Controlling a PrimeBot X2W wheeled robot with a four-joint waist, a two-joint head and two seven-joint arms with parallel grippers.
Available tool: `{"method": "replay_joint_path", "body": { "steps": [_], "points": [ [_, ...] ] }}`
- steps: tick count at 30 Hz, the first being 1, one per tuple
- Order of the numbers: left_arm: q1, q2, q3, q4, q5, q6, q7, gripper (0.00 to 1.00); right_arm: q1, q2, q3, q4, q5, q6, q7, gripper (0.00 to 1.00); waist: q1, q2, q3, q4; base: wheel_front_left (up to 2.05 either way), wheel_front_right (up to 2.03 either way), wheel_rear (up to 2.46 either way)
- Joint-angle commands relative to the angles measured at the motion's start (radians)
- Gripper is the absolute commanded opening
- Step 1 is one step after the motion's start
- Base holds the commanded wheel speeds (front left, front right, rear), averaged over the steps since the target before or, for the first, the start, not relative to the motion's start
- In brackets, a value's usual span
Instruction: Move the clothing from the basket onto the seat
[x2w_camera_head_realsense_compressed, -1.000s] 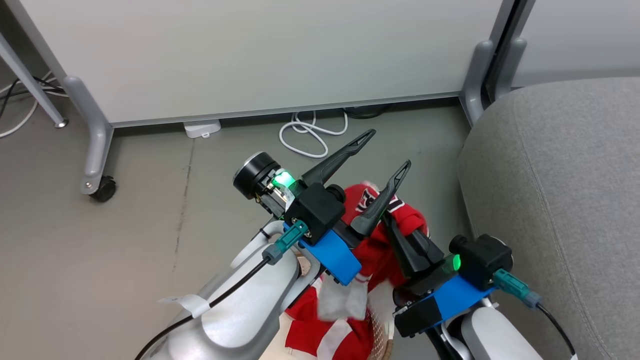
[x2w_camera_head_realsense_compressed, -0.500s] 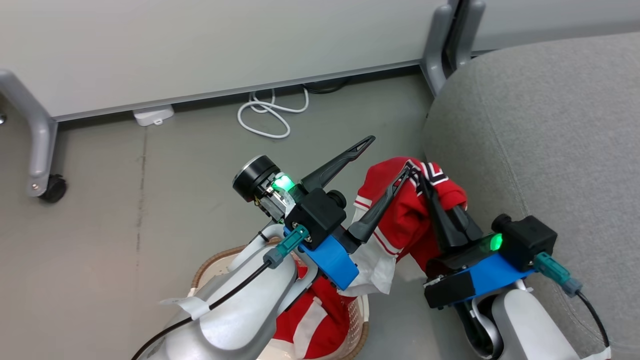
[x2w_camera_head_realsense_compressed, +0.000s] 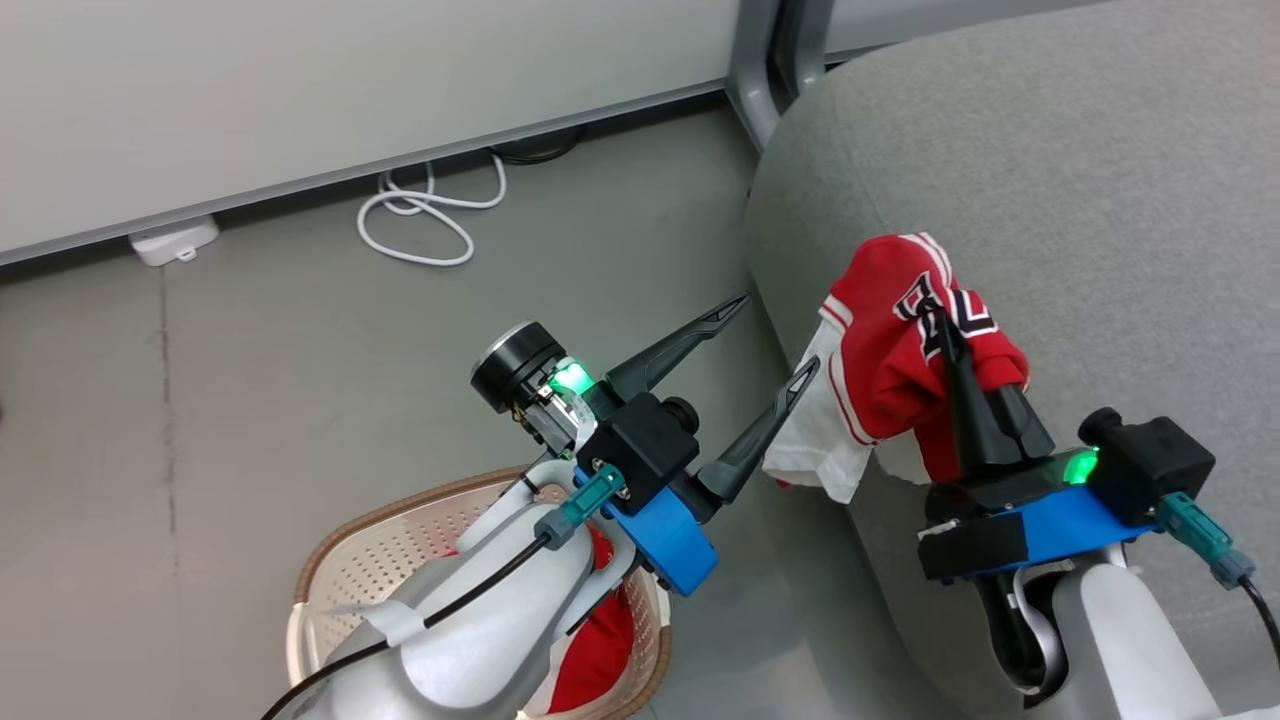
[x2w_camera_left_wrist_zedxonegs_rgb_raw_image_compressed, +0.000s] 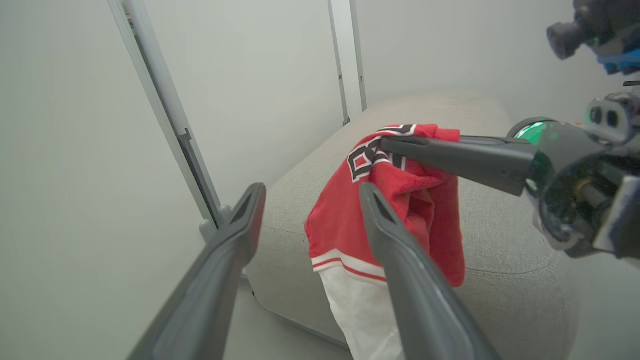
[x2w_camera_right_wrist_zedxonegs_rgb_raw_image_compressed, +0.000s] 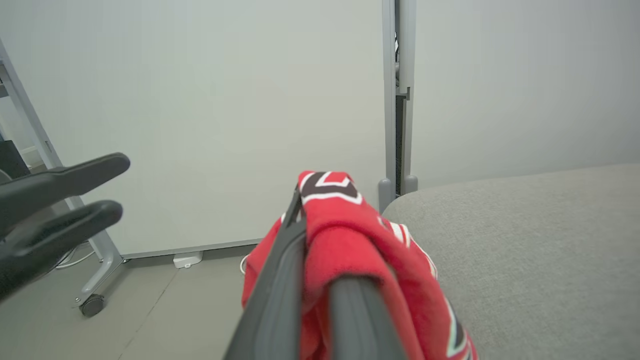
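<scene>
Right fingers (x2w_camera_head_realsense_compressed: 968, 410) pressed together, pinching the lettered red garment (x2w_camera_head_realsense_compressed: 885, 330) at its bunched top. Black-and-white block letters sit right at the fingertips. Fabric drapes down both sides of the fingers, and the white panel hangs lowest, off to their left.

Right gripper (x2w_camera_head_realsense_compressed: 940, 325) holds it over the rounded edge of the seat (x2w_camera_head_realsense_compressed: 1080, 180). Red part is above the grey cushion; the white panel hangs past the edge, down the seat's side. Can't tell whether the fabric touches the cushion top.

Left fingers (x2w_camera_head_realsense_compressed: 670, 345) spread wide, nothing between them. Left gripper (x2w_camera_head_realsense_compressed: 780, 330) hovers just left of the hanging garment. Its nearer fingertip is close beside the white panel, contact unclear. From the left wrist, that finger partly covers the garment.

Basket (x2w_camera_head_realsense_compressed: 385, 555) sits on the floor, back behind the left fingers and under the left forearm, well apart from the right fingers. More red clothing (x2w_camera_head_realsense_compressed: 600, 640) is in it, mostly hidden by the forearm.

Beyond the left fingertips, a white cable coil (x2w_camera_head_realsense_compressed: 415, 215) lies on the floor at the foot of a pale partition panel (x2w_camera_head_realsense_compressed: 300, 80).
</scene>
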Motion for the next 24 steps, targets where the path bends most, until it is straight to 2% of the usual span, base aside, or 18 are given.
{"method": "replay_joint_path", "body": {
  "steps": [1, 13, 24],
  "points": [
    [-0.005, 0.007, -0.001, -0.002, 0.007, -0.004, -0.003, 1.0, 0.008, -0.001, -0.008, -0.008, -0.007, 0.0, -0.001, 0.0, 0.0, 0.0, 0.01, -0.018, 0.0, 0.0, 0.0],
    [-0.007, 0.013, -0.01, -0.03, 0.018, -0.005, -0.003, 1.0, -0.014, -0.001, -0.107, -0.048, -0.022, 0.0, -0.001, 0.0, 0.0, 0.0, 0.033, -0.05, 0.0, 0.0, 0.0],
    [-0.044, 0.033, -0.006, -0.055, 0.044, -0.005, -0.003, 1.0, -0.266, -0.002, -0.267, -0.114, -0.11, 0.0, -0.001, 0.0, 0.0, 0.0, 0.122, -0.03, 0.0, 0.0, 0.0]
  ]
}}
